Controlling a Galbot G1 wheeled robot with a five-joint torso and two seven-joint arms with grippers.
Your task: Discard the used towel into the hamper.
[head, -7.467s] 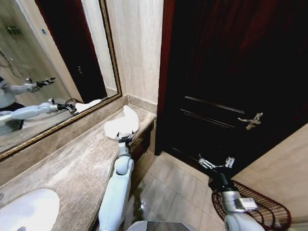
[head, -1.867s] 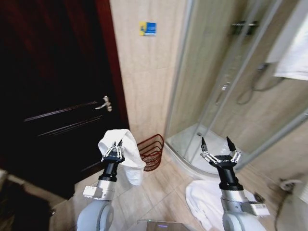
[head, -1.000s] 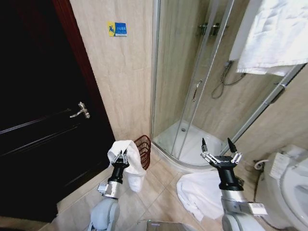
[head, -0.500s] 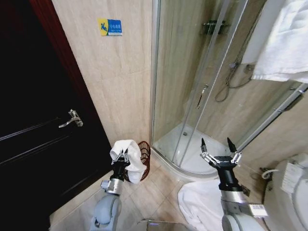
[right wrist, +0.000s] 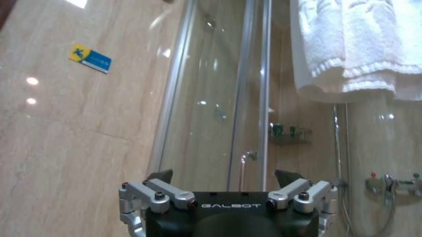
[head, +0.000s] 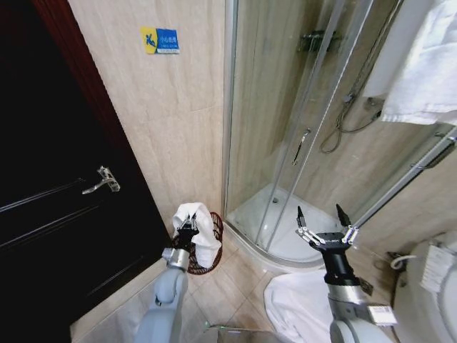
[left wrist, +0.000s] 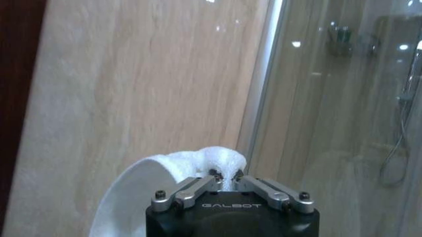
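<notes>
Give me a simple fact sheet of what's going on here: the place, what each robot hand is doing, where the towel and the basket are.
Place: bathroom, with a dark door and a glass shower stall
Left gripper: shut on the used towel, held over the hamper
Hamper: reddish-brown openwork basket on the floor by the wall, beside the shower
Towel position: hanging at the hamper's mouth, not released
Right gripper: open, empty, raised in front of the shower
Also present: another white towel on the floor; a white towel hanging up high
</notes>
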